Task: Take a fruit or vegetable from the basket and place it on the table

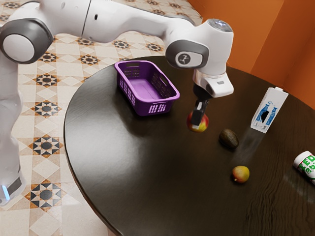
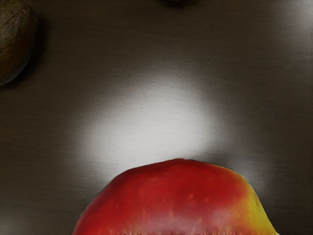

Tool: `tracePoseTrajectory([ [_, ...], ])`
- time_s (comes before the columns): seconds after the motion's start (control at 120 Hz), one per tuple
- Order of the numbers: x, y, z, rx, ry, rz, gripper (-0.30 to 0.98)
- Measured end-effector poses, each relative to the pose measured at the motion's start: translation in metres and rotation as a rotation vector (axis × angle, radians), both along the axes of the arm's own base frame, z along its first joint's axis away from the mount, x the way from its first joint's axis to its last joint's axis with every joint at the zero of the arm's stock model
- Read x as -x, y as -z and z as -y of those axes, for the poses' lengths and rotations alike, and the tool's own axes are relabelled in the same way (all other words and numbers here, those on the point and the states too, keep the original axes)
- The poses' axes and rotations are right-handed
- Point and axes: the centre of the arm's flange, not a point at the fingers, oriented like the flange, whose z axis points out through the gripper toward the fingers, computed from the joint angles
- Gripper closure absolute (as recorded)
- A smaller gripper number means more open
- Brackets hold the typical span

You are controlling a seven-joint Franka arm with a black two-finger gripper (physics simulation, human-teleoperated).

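The white arm (image 1: pixel 133 17) bends down, well inside the round dark wooden table's (image 1: pixel 147 196) edge. The black two-finger gripper (image 1: pixel 198 119) pinches a red-and-yellow fruit (image 2: pixel 171 200).

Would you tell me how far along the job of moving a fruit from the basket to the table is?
The picking looks done: the mango is outside the basket. In hand now: the gripper appears shut on it, over the table. What seems left is to set it down, if it is not already touching, then let go and back away.
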Motion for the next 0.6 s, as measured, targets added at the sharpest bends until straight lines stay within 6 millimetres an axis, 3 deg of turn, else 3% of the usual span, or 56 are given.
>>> tracePoseTrajectory([
  [0.158, 0.001, 0.005, 0.014, 0.012, 0.003, -0.004, 0.45],
  [0.267, -0.006, 0.029, 0.006, 0.005, -0.021, -0.038, 0.45],
  [0.375, -0.009, 0.034, 0.002, 0.01, -0.025, -0.038, 0.22],
  [0.6, -0.01, 0.034, 0.003, 0.025, -0.012, -0.034, 0.05],
])
